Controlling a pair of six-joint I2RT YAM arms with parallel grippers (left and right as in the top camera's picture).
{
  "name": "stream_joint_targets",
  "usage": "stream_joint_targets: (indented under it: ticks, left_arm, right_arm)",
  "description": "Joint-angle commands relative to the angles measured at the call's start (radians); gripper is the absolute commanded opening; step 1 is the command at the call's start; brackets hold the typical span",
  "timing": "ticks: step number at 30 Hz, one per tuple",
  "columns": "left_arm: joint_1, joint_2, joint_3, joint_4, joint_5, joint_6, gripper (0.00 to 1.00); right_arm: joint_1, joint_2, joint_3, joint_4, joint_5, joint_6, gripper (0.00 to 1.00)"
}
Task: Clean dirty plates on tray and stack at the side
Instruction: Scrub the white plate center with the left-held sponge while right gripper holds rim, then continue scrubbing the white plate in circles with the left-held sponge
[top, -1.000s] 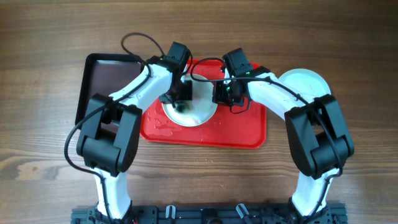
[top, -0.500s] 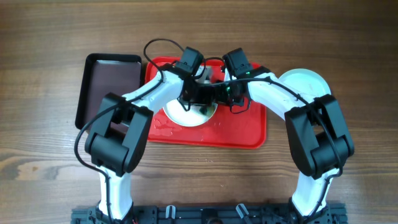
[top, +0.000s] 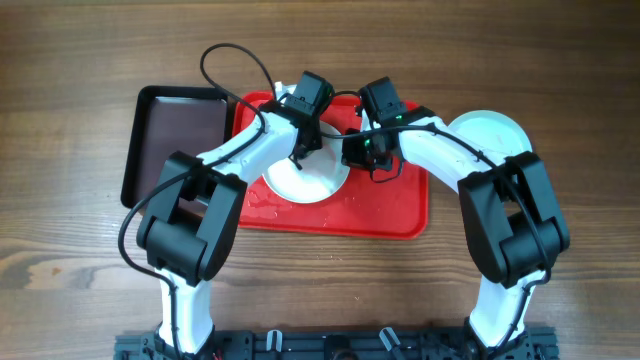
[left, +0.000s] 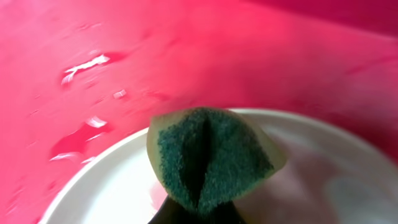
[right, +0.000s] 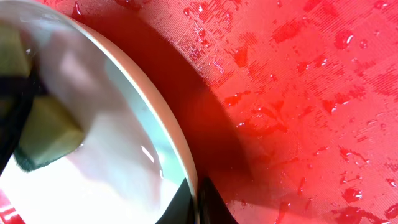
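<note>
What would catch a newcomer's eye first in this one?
The large red plastic tray mid-table, wet with droplets, with both arms meeting over a small round white plate on it. A folded green-and-yellow sponge, pinched in the left jaws, is over that plate; the right jaws clamp its rim.

Robotics lab, wooden table (top: 70, 250), mounted arms (top: 190, 215)

A brown wood-grain desk (top: 80, 100) carries everything. The red tray (top: 400, 215) lies flat on it, beneath the left jaws and the right jaws. A smaller black tray (top: 160, 130) rests outboard of the left jaws, right beside the red one. Outboard of the right jaws, a pale plate (top: 495, 130) sits on bare wood, partly hidden by the arm.
</note>
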Motion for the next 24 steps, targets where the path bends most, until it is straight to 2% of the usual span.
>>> stream_joint_targets:
  ticks: [1,8,12,15,20,24]
  left_arm:
    - [0.005,0.074,-0.061,-0.15,-0.015,-0.039,0.04]
    - [0.005,0.074,-0.061,-0.298,0.392,0.174,0.04]
    - [0.005,0.074,-0.061,-0.299,0.629,0.291,0.04]
    - [0.002,0.074,-0.061,-0.265,0.734,0.301,0.04]
    - [-0.007,0.074,-0.061,-0.142,0.736,0.3,0.04]
    - [0.007,0.074,-0.061,-0.077,0.659,0.292,0.04]
  right_arm:
    - [-0.003,0.023,-0.013,0.0,0.009,0.001,0.04]
    - [-0.003,0.023,-0.013,0.001,0.008,0.002,0.04]
    - [-0.003,0.023,-0.013,0.0,0.006,0.001,0.04]
    - [-0.003,0.023,-0.013,0.001,0.006,0.001,0.04]
    - [-0.003,0.023,-0.013,0.0,0.006,0.002,0.04]
    - [-0.003,0.023,-0.013,-0.001,0.006,0.001,0.04]
